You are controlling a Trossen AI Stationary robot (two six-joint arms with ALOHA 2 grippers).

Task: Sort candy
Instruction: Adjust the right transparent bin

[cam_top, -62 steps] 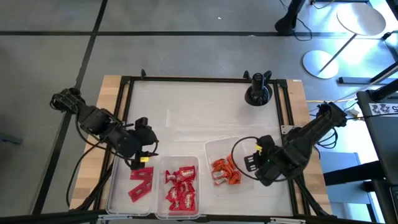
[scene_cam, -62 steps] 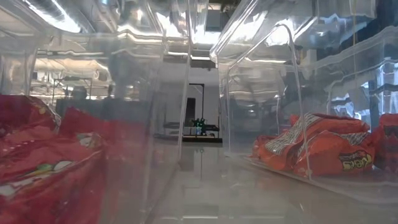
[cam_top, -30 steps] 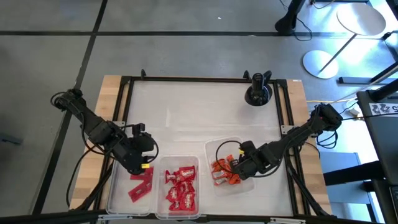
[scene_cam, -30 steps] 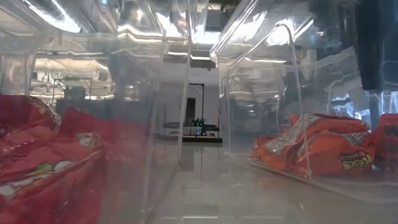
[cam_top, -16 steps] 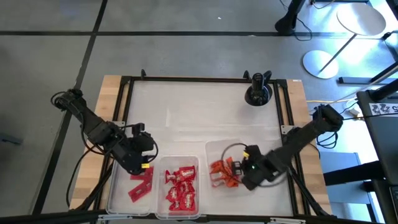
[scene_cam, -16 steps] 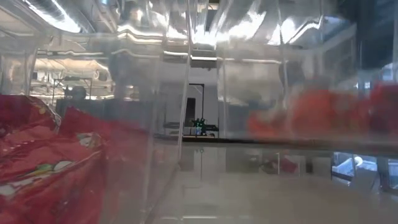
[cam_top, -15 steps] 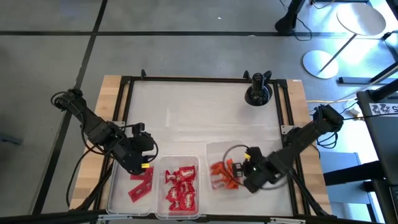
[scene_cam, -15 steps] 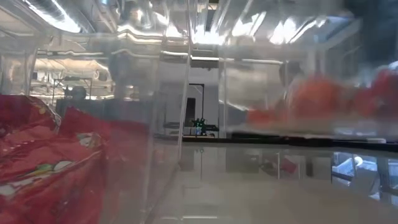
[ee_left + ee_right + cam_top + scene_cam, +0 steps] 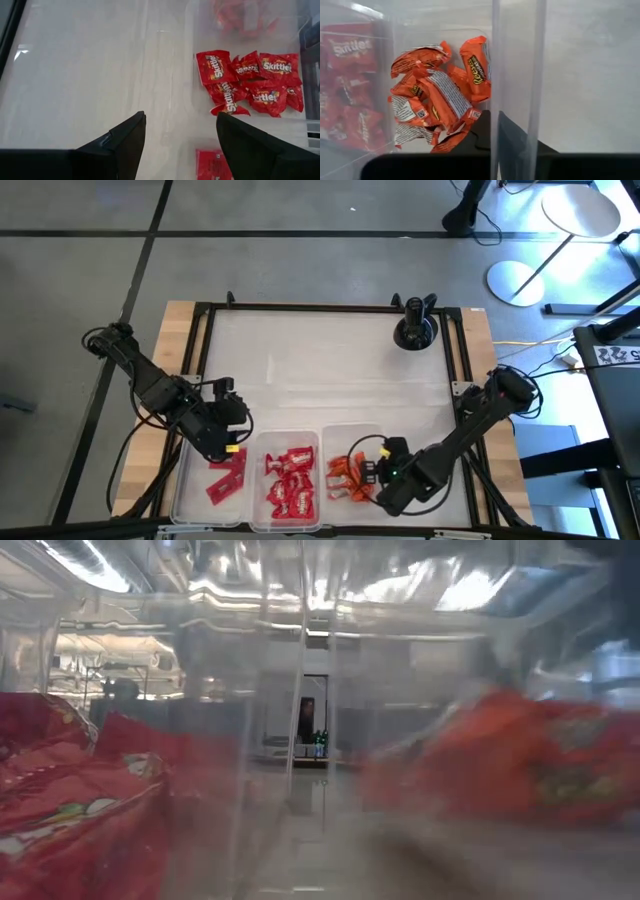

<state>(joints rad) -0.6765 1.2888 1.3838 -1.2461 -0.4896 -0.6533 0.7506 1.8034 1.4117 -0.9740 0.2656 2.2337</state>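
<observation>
While R gripper [image 9: 372, 472] sits clamped on wall of clear bin [image 9: 352, 430] w/ Reese's packets [image 9: 345, 475], lower centre; Skittles packets [image 9: 290, 480] in mid bin; L gripper [image 9: 236, 438] spread, empty, lower left.

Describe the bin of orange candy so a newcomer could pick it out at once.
Three clear bins sit in a row along the table's near edge. The bin of orange candy is the one on the right, where the right claw is shut on its wall. Its neighbours hold red Skittles packets and flat red bars.
</observation>
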